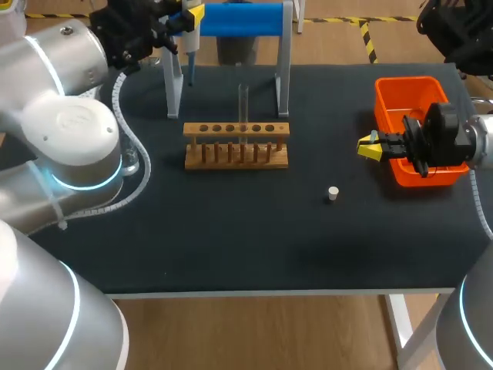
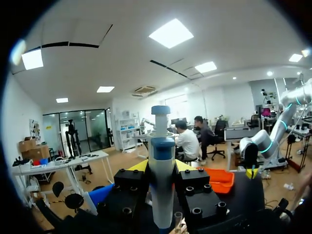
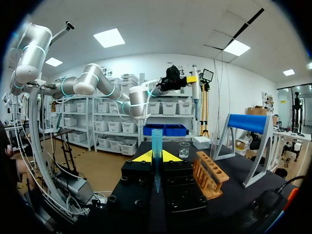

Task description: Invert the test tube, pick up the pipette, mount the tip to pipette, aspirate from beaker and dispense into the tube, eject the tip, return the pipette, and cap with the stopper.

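Left fingers (image 2: 139,166) pinch pipette (image 2: 161,195) at blue stand (image 1: 231,19); right fingers (image 3: 139,157) pinch tip (image 3: 156,144) beside orange bin (image 1: 404,81). Dark tabletop (image 1: 231,239) carries rack (image 1: 236,129) with upright tube (image 1: 243,104), and stopper (image 1: 333,193).

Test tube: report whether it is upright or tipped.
Upright. The test tube stands vertical in a hole of the wooden rack, its upper part rising straight above the rack's top bar.

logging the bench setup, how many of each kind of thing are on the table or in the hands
pipette: 1
pipette tip: 1
test tube: 1
beaker: 1
stopper: 1
wooden rack: 1
orange bin: 1
blue stand: 1
total: 8
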Motion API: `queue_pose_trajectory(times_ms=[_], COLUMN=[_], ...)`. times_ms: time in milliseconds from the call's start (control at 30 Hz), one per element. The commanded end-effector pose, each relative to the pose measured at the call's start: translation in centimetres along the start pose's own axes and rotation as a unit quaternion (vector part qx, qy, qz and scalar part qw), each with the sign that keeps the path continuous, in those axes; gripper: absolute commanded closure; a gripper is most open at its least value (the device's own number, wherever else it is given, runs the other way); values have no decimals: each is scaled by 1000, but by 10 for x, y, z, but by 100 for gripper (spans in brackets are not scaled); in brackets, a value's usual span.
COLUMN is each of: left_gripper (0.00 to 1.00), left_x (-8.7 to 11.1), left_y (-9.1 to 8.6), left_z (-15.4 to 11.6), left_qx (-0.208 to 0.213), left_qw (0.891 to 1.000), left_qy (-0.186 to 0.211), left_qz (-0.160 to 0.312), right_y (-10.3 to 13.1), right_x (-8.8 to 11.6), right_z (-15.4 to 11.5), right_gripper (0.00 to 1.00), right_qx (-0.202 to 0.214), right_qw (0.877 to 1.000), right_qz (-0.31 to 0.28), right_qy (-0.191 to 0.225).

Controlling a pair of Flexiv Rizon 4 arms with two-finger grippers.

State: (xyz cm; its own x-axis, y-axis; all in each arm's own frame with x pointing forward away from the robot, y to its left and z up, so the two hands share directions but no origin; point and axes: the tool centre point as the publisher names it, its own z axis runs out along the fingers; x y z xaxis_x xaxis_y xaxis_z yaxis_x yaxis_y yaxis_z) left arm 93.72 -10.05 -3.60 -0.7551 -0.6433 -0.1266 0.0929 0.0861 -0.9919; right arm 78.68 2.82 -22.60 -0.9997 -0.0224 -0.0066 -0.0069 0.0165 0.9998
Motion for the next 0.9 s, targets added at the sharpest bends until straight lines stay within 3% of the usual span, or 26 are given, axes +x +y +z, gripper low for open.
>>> queue_pose_trajectory(times_ms=[33,300,767,900], left_gripper=[100,100,100,100], left_x=[12,38,73,88], left_y=[-11,-31,-49,-56], left_z=[-25,-26,-13,-7], left_qx=[-2,-1,21,37], left_qw=[994,988,982,976], left_qy=[109,155,187,216], left_qz=[-3,-9,-11,-16], right_y=[0,0,0,0], right_x=[1,1,1,1], right_z=[0,0,0,0], right_gripper=[100,100,100,100], right_qx=[0,0,0,0], right_qw=[1000,1000,1000,1000], right_qz=[0,0,0,0], right_qy=[-1,-1,-1,-1])
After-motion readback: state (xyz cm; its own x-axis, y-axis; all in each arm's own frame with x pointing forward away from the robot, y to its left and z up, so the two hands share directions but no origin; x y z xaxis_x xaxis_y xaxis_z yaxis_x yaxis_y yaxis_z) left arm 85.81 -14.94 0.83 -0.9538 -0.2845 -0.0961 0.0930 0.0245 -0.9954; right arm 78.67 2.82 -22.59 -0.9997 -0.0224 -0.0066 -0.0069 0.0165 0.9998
